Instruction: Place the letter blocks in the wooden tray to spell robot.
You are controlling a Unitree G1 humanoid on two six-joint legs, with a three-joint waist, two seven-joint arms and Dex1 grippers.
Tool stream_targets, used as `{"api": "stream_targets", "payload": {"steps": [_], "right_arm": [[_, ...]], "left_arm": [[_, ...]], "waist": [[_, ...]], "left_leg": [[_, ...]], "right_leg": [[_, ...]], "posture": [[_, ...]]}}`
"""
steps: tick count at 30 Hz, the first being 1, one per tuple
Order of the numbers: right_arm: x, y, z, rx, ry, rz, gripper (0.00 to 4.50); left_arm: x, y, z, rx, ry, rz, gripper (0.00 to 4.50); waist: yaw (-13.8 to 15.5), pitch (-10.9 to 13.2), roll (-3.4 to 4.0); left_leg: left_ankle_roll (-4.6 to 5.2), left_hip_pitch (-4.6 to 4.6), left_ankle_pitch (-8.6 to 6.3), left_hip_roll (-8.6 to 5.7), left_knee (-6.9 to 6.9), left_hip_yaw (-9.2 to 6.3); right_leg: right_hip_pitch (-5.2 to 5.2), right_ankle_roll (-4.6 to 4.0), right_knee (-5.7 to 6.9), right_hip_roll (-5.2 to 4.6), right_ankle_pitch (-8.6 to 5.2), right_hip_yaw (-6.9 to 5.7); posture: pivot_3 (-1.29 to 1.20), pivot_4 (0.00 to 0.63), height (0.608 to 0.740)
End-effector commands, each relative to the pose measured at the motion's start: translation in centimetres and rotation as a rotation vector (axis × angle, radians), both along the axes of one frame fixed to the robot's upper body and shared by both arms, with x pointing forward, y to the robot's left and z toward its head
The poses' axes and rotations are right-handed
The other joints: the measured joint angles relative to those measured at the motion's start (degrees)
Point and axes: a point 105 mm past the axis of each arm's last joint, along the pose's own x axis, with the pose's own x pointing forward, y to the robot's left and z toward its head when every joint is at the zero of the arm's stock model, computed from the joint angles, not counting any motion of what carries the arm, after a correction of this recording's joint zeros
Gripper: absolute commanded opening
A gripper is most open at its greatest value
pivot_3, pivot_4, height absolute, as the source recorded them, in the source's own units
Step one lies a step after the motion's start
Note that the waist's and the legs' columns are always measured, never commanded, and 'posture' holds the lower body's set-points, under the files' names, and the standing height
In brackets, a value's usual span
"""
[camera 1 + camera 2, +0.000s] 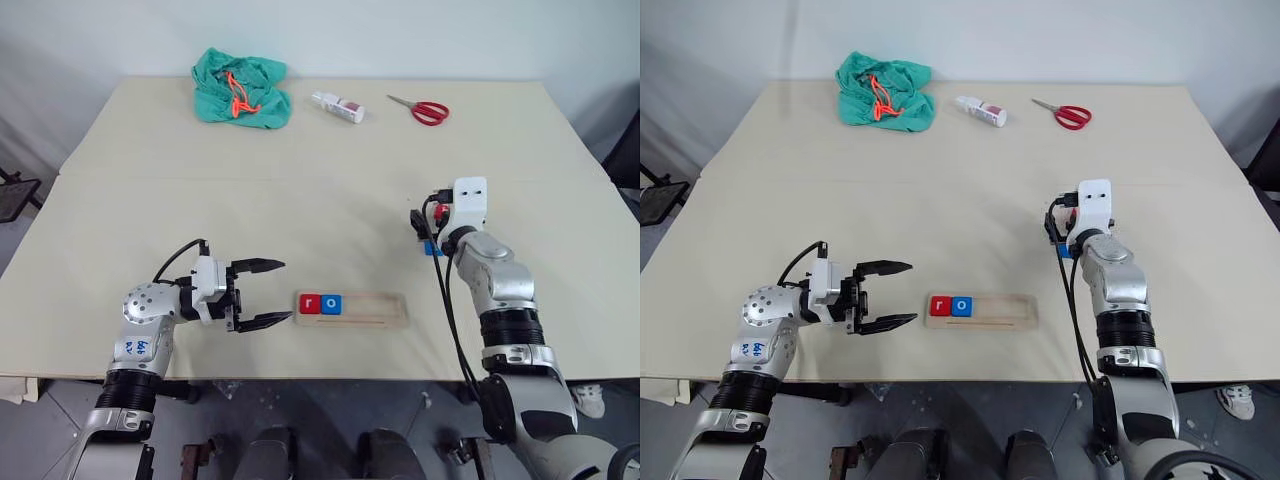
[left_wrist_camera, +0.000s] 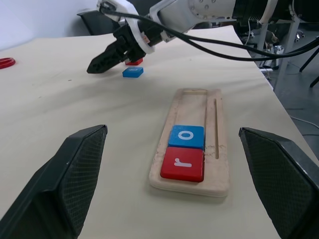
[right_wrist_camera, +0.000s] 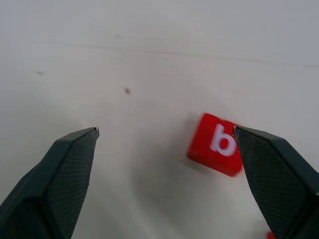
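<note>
Fingers first: our right gripper (image 3: 164, 164) has its fingers spread wide w/ nothing between them, lined up on the red b block (image 3: 215, 144), prob. because b is the next letter. Our left gripper (image 1: 262, 293) is spread too, parked just beside the wooden tray (image 1: 385, 309). Tray lies on the worktop (image 1: 300, 180), r block (image 1: 310, 303) & o block (image 1: 332, 304) filling its left end. A blue block (image 2: 133, 72) lies near the b.

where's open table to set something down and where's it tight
Free: the wide middle of the table, between the far row of green cloth, small bottle and scissors and the near wooden tray. The tray's groove past the r block and o block is bare. Crowded: around the right gripper, by the b block.
</note>
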Motion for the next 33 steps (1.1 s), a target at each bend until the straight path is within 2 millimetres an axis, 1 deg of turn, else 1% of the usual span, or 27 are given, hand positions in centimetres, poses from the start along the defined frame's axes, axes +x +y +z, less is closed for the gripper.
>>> {"api": "stream_targets", "payload": {"steps": [1, 3, 13, 16, 23, 26, 33], "right_arm": [[0.5, -0.5, 1.9, 0.009, -0.086, -0.027, 4.49], [0.6, -0.4, 2.1, 0.019, -0.097, -0.028, 4.49], [1.1, -0.5, 0.1, 0.081, -0.039, -0.051, 4.49], [1.3, -0.6, -0.4, 0.119, -0.019, -0.084, 4.49], [1.5, -0.8, -1.2, 0.128, 0.007, -0.132, 4.49], [1.4, -1.0, -1.6, 0.122, 0.018, -0.153, 3.89], [1.3, -1.0, -1.2, 0.103, -0.001, -0.143, 1.5]], "left_arm": [[-0.3, 0.3, 0.9, -0.006, -0.037, 0.006, 4.5], [-0.4, 0.5, 0.9, -0.003, -0.035, 0.011, 4.5], [-0.4, 0.5, 1.0, -0.002, -0.036, 0.019, 4.5], [-0.4, 0.5, 1.0, -0.003, -0.037, 0.017, 4.5], [-0.4, 0.6, 1.1, -0.001, -0.039, 0.014, 4.5], [-0.5, 0.6, 1.2, -0.001, -0.039, 0.011, 4.5], [-0.5, 0.5, 1.1, 0.0, -0.035, 0.005, 4.5]], "waist": [[-0.07, 0.0, 0.0], [-0.24, 0.0, 0.0], [-0.2, 0.0, 0.0], [-0.22, 0.0, 0.0], [-0.24, 0.0, 0.01], [-0.23, 0.0, 0.01], [-0.22, 0.0, 0.01]], "left_leg": [[0.0, 0.0, 0.0, 0.02, -0.01, 0.0], [0.0, 0.01, 0.0, 0.03, -0.03, 0.01], [0.0, 0.0, 0.0, 0.04, -0.01, 0.03], [0.0, 0.01, 0.0, 0.05, -0.01, 0.02], [0.0, 0.01, 0.0, 0.05, 0.01, 0.02], [0.0, 0.02, 0.0, 0.05, 0.01, 0.02], [0.0, 0.02, 0.0, 0.05, 0.01, 0.01]], "right_leg": [[-0.01, 0.0, 0.01, 0.01, 0.0, -0.01], [-0.02, 0.0, 0.01, 0.02, 0.0, -0.01], [-0.02, 0.0, 0.0, 0.02, 0.0, 0.01], [-0.01, 0.0, 0.01, 0.02, 0.0, 0.01], [0.0, 0.0, 0.01, 0.02, 0.0, 0.01], [0.0, 0.0, 0.03, 0.02, 0.0, 0.01], [0.01, 0.0, 0.02, 0.02, 0.0, 0.01]], "posture": [[0.0, 0.15, 0.74], [0.0, 0.15, 0.74], [0.0, 0.15, 0.74], [0.0, 0.15, 0.74], [0.0, 0.15, 0.74], [0.0, 0.15, 0.74], [0.0, 0.15, 0.74]]}}
